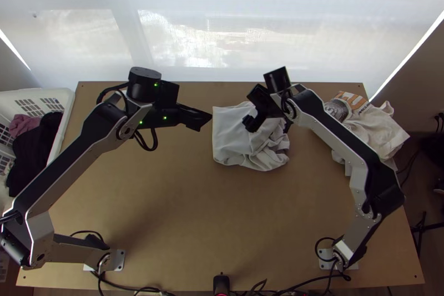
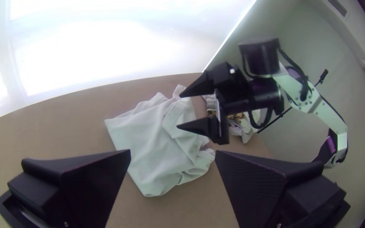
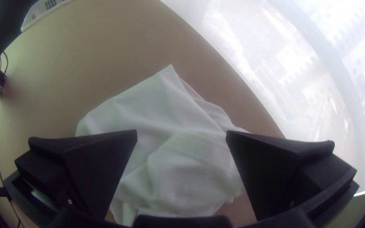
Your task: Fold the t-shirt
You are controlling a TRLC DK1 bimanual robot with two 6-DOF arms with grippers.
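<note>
The white t-shirt point(image 1: 233, 139) lies partly folded and wrinkled at the back middle of the table, smoother on its left side and bunched on its right. My left gripper point(image 1: 206, 120) stands open just left of the cloth, above the table; in the left wrist view, the left gripper point(image 2: 172, 154) has the shirt point(image 2: 148, 145) beyond its parted fingers. Over the shirt's right part is my right gripper point(image 1: 250, 119). In the right wrist view the right gripper point(image 3: 181, 134) is open, with the shirt point(image 3: 161, 109) below and nothing held between its fingers.
A white basket point(image 1: 67, 107) with dark and pink clothes stands at the left edge. More light cloth point(image 1: 377, 129), with orange print beside it, lies at the table's right back. A small black device point(image 1: 221, 284) sits at the near edge. Bare tabletop point(image 1: 222, 212) stretches in front of the shirt.
</note>
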